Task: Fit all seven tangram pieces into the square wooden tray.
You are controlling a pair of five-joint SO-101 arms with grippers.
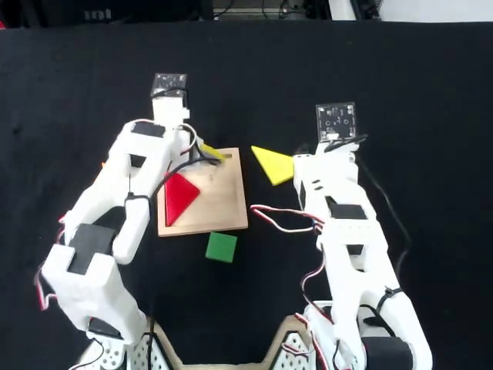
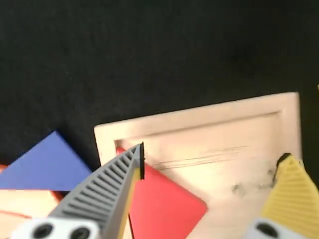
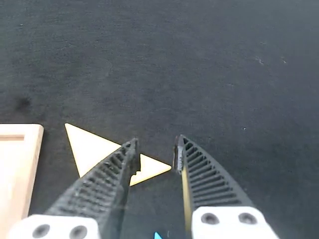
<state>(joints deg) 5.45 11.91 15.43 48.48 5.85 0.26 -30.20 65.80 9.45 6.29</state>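
The square wooden tray (image 1: 219, 204) lies mid-table with a red triangle (image 1: 179, 196) inside it by the left wall. My left gripper (image 1: 203, 153) hangs open over the tray's far edge. In the left wrist view its grey finger (image 2: 112, 186) and yellow finger (image 2: 294, 186) straddle the tray (image 2: 199, 119) floor and the red triangle (image 2: 167, 201). A yellow triangle (image 1: 273, 164) lies right of the tray. My right gripper (image 3: 155, 149) is open just over one corner of that triangle (image 3: 92, 149). A green square (image 1: 221, 247) sits in front of the tray.
A blue triangle (image 2: 45, 164) lies on the black cloth just outside the tray's corner, under the left arm, with a pale piece (image 2: 22, 209) beside it. The tray's edge (image 3: 20, 164) is close to the yellow triangle. Black cloth (image 1: 385, 69) stretches behind both arms.
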